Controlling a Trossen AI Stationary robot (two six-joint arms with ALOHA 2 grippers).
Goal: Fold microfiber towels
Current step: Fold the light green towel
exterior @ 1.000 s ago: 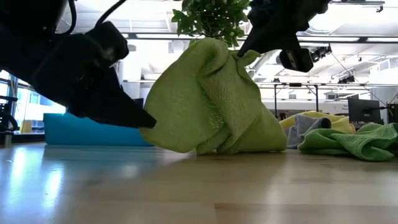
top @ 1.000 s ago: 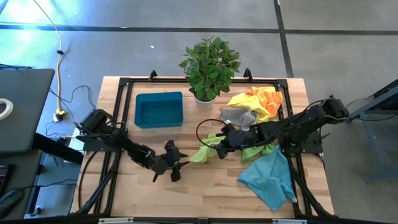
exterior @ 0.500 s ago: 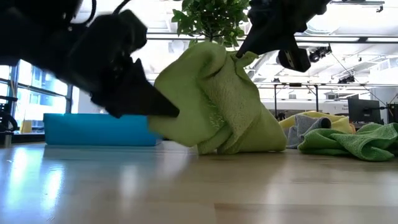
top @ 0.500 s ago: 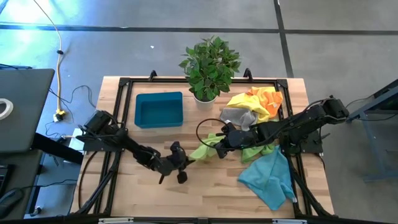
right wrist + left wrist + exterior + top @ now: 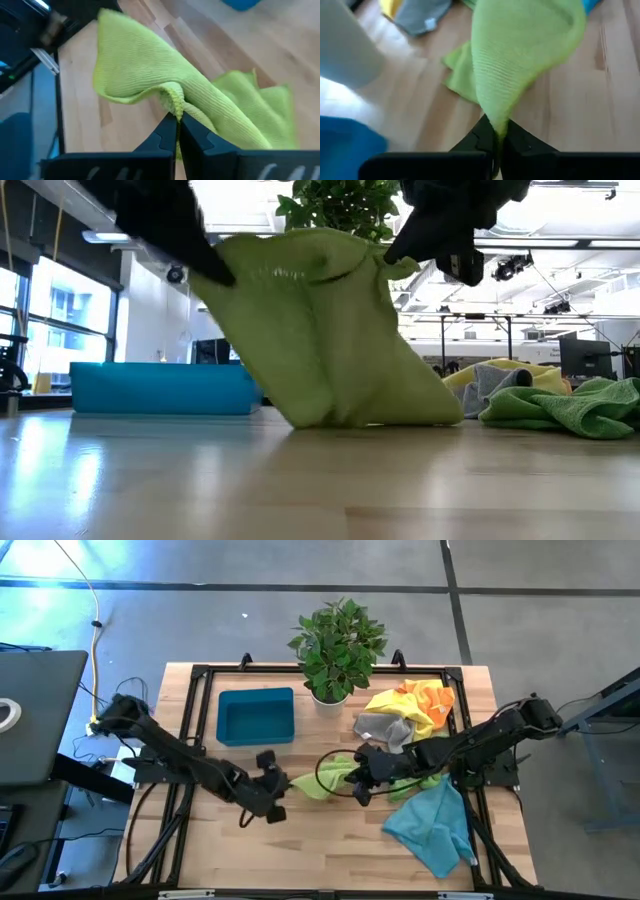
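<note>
Lime green towel [image 5: 312,783] hanging near the middle of the table [image 5: 330,855], lifted between two grippers, its lower edge touching the wood in the low view. Left gripper [image 5: 278,783] at one corner, jaws closed tight on the lime green towel, cloth squeezed between them in the left wrist view. Right gripper [image 5: 358,780] at the opposite corner, jaws also closed on the same cloth, with the fabric bunched at the tips in the right wrist view. Towel stretched wide from one gripper to the other, upper edge bulging up a little between them.

Just behind the right gripper, a second green towel [image 5: 425,780] lying crumpled under the right arm. Near the far right of the table, a heap with a yellow towel [image 5: 392,702], an orange towel [image 5: 432,693] and a grey towel [image 5: 383,728], touching each other. At the near right, a teal-blue towel [image 5: 432,825] spread loosely, partly under the right arm.

Blue tray [image 5: 256,716] at the far left part of the table, well apart from the held cloth. Potted plant [image 5: 336,648] at the far edge, between the tray and the heap, standing upright. A black cable [image 5: 322,752] curving in a loop close beside the held towel. In the low view, the lifted cloth hiding most of the plant pot and part of the tray.
</note>
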